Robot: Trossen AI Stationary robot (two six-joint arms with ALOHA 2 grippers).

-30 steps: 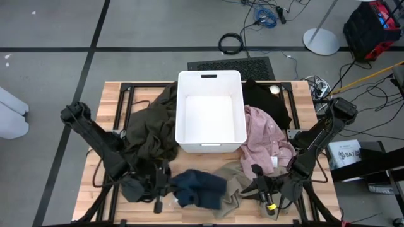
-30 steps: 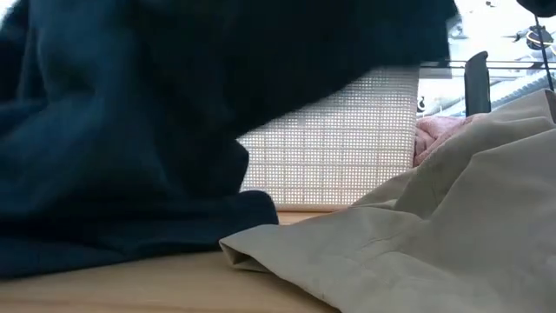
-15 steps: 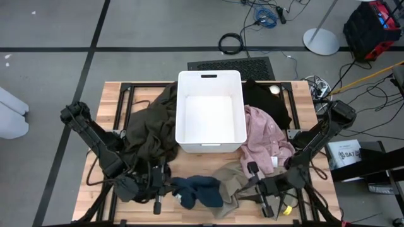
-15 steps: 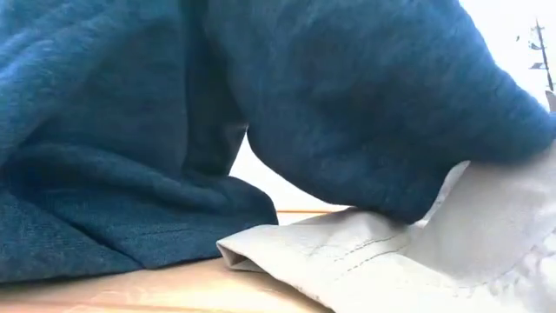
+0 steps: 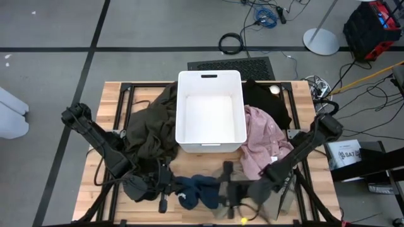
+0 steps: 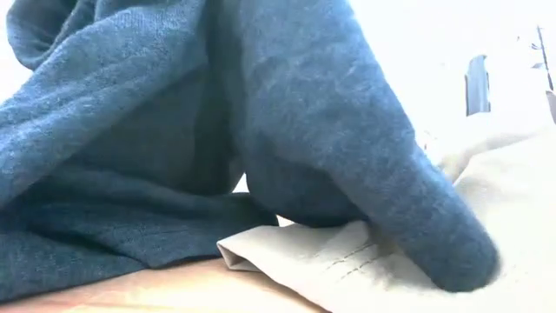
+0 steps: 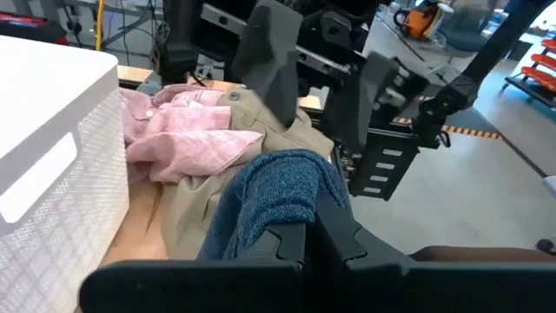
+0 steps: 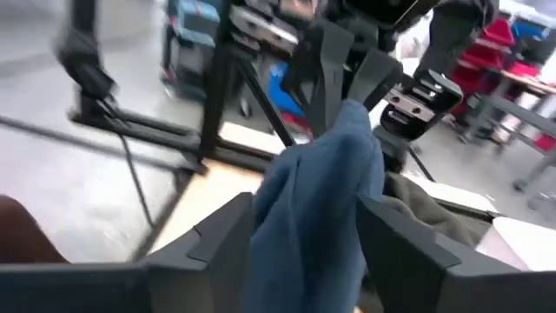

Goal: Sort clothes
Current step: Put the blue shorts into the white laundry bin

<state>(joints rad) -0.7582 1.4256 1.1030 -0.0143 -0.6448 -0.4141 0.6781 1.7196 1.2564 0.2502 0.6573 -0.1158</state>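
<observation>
A navy blue garment point(image 5: 197, 192) lies bunched near the table's front edge, between my two grippers. My left gripper point(image 5: 165, 188) is at its left end and is shut on it. My right gripper point(image 5: 228, 186) stands at its right end, open, with a hump of the navy cloth point(image 8: 321, 191) between its fingers. The navy cloth's lower part rests on the wood and on a khaki garment point(image 6: 391, 261). Around the white bin point(image 5: 210, 75) lie a dark olive garment point(image 5: 151, 129), a pale pink one point(image 5: 265, 135) and a black one point(image 5: 265, 101). My left gripper pinches a bunched fold of the navy garment point(image 7: 287, 222) between its two fingers, coming nearly level from the table's left. The cloth humps up beyond the fingertips and drapes down onto the khaki garment. My right gripper's fingers point(image 8: 230, 239) flank the navy hump; whether they touch it I cannot tell.
The white bin point(image 7: 52, 174) stands at the table's middle, toward the far edge. The olive heap is against its left wall, the pink and black garments against its right. The right arm lies over most of the khaki garment. Bare wood shows at the front left corner.
My right gripper has swung along the near edge toward the table's left, away from the khaki garment and up to the navy one, rolling as it went. The navy garment has drawn into a narrower, higher bunch, its upper part raised while its lower part stays down.
</observation>
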